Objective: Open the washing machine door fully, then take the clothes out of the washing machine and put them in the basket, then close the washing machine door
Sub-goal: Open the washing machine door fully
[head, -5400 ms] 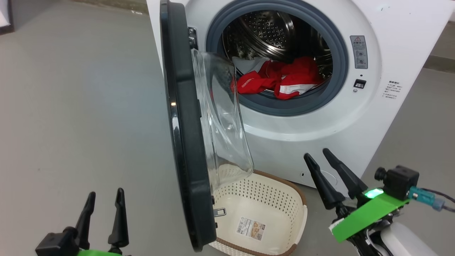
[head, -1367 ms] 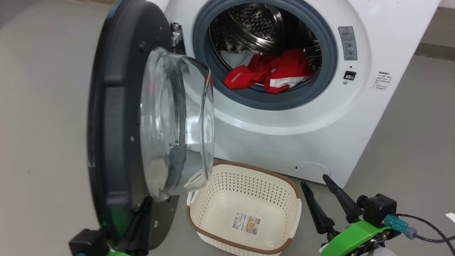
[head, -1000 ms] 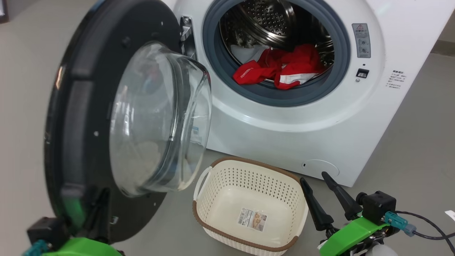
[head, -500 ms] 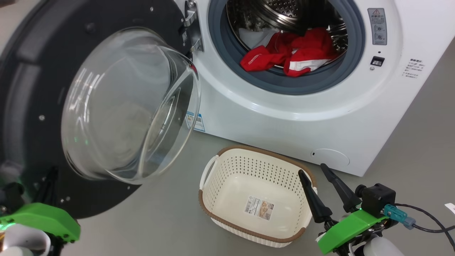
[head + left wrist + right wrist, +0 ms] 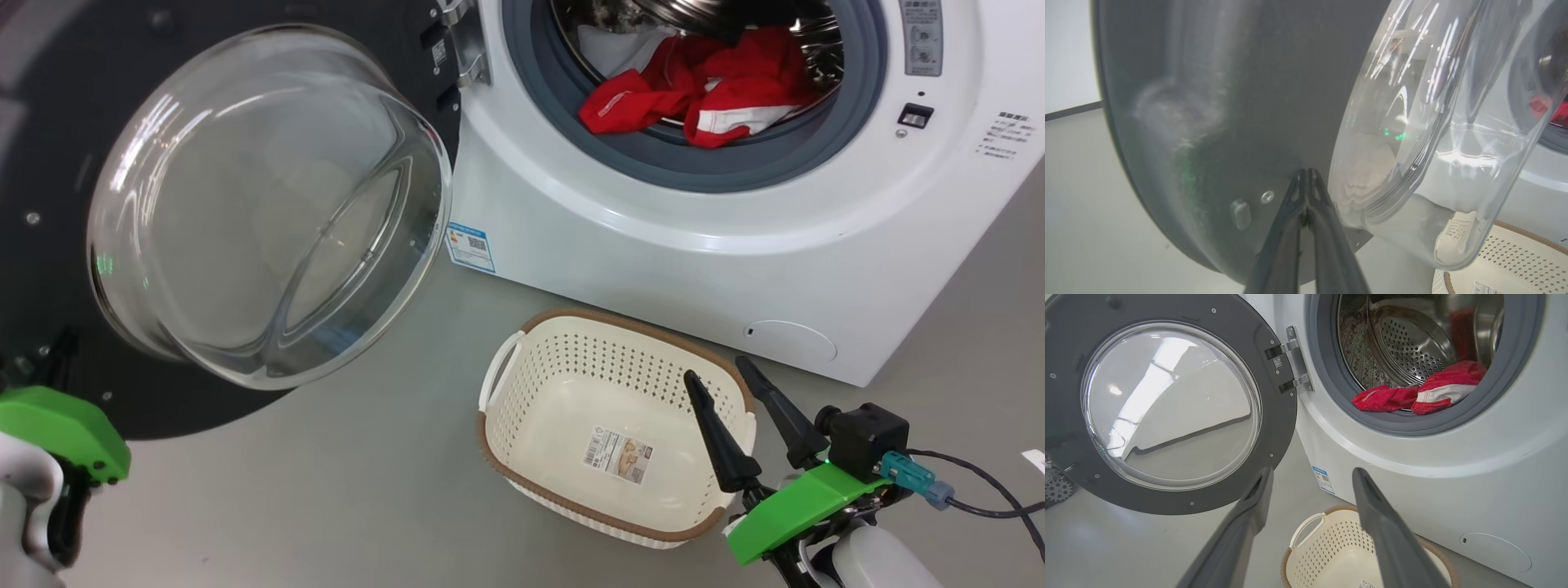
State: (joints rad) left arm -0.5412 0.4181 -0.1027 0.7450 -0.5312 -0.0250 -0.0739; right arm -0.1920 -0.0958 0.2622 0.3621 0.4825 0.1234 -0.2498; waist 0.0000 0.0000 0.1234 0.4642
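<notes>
The washing machine door (image 5: 49, 147) stands swung far out to the left, its clear glass bowl (image 5: 261, 204) bulging towards me. My left gripper (image 5: 1306, 172) is shut, tips pressed on the door's dark inner face (image 5: 1229, 102) beside the glass; its green mount (image 5: 57, 425) sits at the lower left. Red clothes (image 5: 702, 90) with white bands lie at the drum mouth of the white washing machine (image 5: 653, 245), also as clothes (image 5: 1437, 390). The cream basket (image 5: 620, 321) stands empty on the floor in front. My right gripper (image 5: 716, 369) hovers open and empty over the basket's right rim.
Grey floor lies all around. A blue label (image 5: 469, 245) and a round flap (image 5: 790, 341) mark the machine's lower front. A cable (image 5: 980, 502) trails from my right wrist. The door hinge (image 5: 1292, 365) sits left of the grey gasket (image 5: 1331, 392).
The door has swung much wider, from edge-on to facing me, with my left gripper, open before, now shut on its inner face. The head camera has shifted. The right gripper stays open by the basket.
</notes>
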